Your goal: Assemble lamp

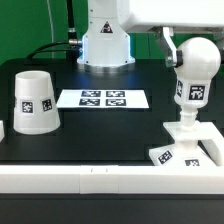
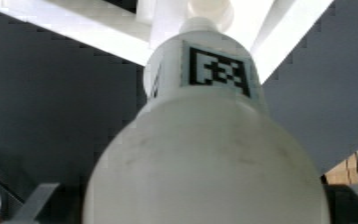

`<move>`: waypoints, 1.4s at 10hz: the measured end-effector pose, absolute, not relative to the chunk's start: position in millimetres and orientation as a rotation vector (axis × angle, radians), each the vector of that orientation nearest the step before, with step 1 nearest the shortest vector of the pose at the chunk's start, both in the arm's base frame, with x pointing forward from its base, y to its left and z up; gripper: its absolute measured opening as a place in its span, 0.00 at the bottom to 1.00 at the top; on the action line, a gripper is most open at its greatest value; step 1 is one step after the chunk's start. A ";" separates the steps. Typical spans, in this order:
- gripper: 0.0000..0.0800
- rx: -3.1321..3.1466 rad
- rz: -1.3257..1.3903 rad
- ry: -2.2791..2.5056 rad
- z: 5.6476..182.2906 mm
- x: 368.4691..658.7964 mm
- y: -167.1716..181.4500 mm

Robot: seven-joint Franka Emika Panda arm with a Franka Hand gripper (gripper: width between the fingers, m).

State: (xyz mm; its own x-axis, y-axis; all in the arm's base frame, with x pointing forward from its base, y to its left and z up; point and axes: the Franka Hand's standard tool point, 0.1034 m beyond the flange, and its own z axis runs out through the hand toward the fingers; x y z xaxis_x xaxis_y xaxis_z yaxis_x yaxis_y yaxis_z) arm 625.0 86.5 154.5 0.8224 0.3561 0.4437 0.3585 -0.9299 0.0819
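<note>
The white bulb [image 1: 190,88] is held upright just over the low square base [image 1: 186,148] at the exterior view's right, its tag facing the camera. My gripper [image 1: 197,55] comes down from above and is closed round the bulb's round head, with one dark finger [image 1: 171,46] against its side. In the wrist view the bulb [image 2: 197,150] fills the picture between my fingers [image 2: 41,200], and its tagged neck runs away from the camera towards the base [image 2: 190,12]. The gripper [image 2: 197,208] holds the head. The tapered shade [image 1: 35,103] stands apart at the exterior view's left, wide end down.
The marker board [image 1: 103,99] lies flat on the black table between the shade and the bulb. The long white rail [image 1: 100,180] runs along the table's front edge. The arm's white pedestal [image 1: 105,45] stands at the back.
</note>
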 end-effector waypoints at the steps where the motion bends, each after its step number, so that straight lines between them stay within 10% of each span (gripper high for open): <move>1: 0.72 -2.994 -0.720 -0.590 152.1 622.7 87.4; 14: 0.72 -3.000 -0.666 -0.599 128.8 615.1 88.9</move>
State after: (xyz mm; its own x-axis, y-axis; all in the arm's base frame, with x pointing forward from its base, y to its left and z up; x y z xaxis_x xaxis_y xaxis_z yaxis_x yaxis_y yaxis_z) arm 615.1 88.9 128.8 0.8363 0.3645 0.4095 0.3689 -0.9267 0.0714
